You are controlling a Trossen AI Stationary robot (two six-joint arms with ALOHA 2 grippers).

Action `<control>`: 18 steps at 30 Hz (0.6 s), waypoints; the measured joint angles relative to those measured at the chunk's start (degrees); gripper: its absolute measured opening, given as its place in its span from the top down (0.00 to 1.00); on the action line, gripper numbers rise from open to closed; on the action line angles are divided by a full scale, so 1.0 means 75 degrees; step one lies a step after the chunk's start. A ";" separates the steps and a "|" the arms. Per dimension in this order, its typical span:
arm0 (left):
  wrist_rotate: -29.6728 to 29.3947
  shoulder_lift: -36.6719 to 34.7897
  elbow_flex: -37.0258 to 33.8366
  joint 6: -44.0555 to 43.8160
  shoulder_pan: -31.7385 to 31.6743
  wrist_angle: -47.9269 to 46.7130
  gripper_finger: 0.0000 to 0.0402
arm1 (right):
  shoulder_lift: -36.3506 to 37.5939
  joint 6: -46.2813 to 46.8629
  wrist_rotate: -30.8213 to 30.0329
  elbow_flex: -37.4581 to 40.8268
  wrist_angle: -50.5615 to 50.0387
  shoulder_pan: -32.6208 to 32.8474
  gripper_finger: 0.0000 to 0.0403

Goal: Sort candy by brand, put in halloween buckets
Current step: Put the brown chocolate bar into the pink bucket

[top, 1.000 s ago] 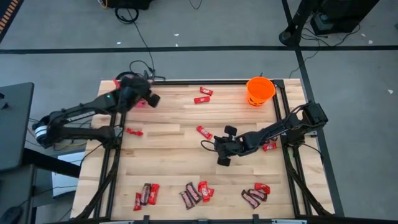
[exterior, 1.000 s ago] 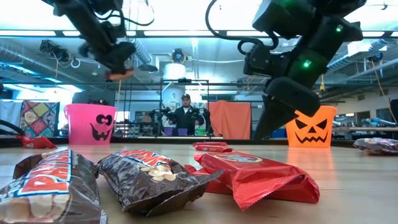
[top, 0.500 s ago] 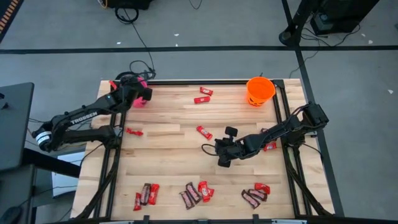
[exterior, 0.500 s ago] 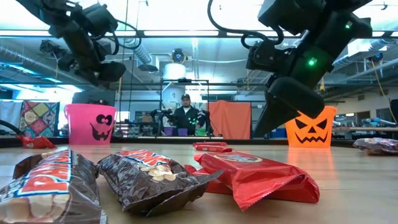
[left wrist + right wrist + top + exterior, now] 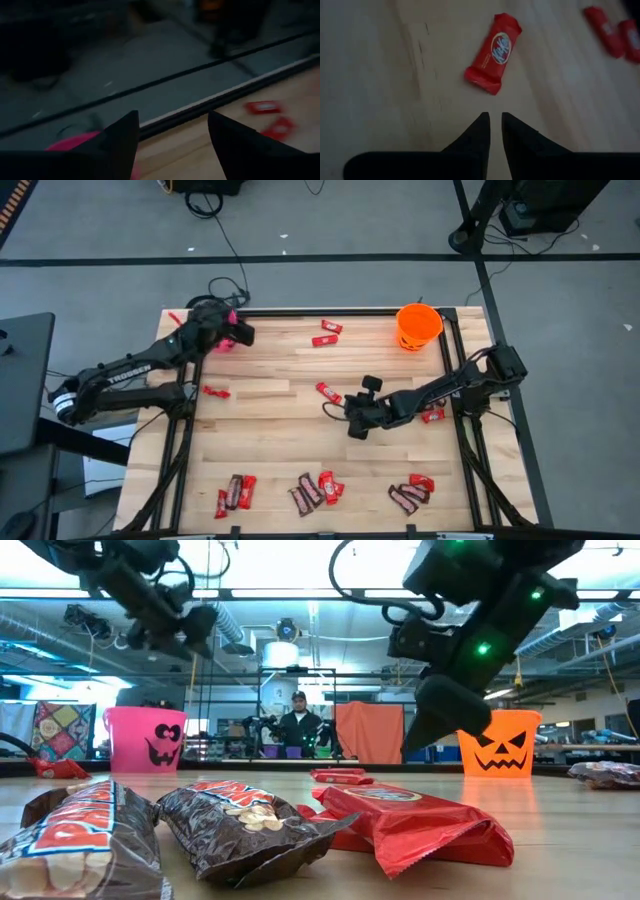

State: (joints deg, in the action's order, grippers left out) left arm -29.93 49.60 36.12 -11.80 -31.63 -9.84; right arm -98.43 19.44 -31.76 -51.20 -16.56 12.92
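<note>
Tool on the right arm [image 5: 491, 122] is the one I'm steering now — its fingers pinched nearly together with nothing between them, hovering over the middle of the surface [image 5: 270, 430] with a red bar [image 5: 493, 52] lying just ahead of the tips. To take that bar well I'd spread the fingers first, line them across the bar's short side, and come down until the tips straddle the wrapper, not land on top of it. Then it goes to whichever bucket takes the red brand; the orange bucket [image 5: 418, 326] stands at the far right corner, close to this arm.

The left tool [image 5: 172, 132] sits over the pink bucket [image 5: 228, 338] at the far left corner, fingers spread and empty in its wrist view.

Remaining candy lies scattered: two red bars [image 5: 326, 333] near the far edge, one red bar [image 5: 215, 391] at the left, and mixed red and brown clusters [image 5: 316, 489] along the near edge.

Hard to read — the left arm covers most of the pink bucket from above, so I cannot see what is inside either bucket. A few bars by the right arm's forearm [image 5: 432, 415] are partly hidden under it.
</note>
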 joint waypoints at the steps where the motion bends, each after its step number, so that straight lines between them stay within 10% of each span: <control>1: 0.0150 0.0000 -0.0012 0.0131 0.0227 0.0188 0.40 | 0.0000 0.0091 0.0174 0.0000 0.0022 -0.0037 0.85; 12: 0.0520 0.0484 -0.1531 0.0968 0.2491 0.4810 0.40 | 0.0000 -0.0981 0.0790 0.1047 0.3445 0.0278 0.85; 18: 0.0003 0.0522 -0.1245 0.1566 0.2461 0.5204 0.40 | 0.0014 -0.4877 -0.0679 0.0890 0.7160 0.0046 0.85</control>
State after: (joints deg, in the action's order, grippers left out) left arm -29.91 53.52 26.78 -0.05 -13.17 29.19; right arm -98.33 -17.14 -36.85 -44.52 37.14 13.26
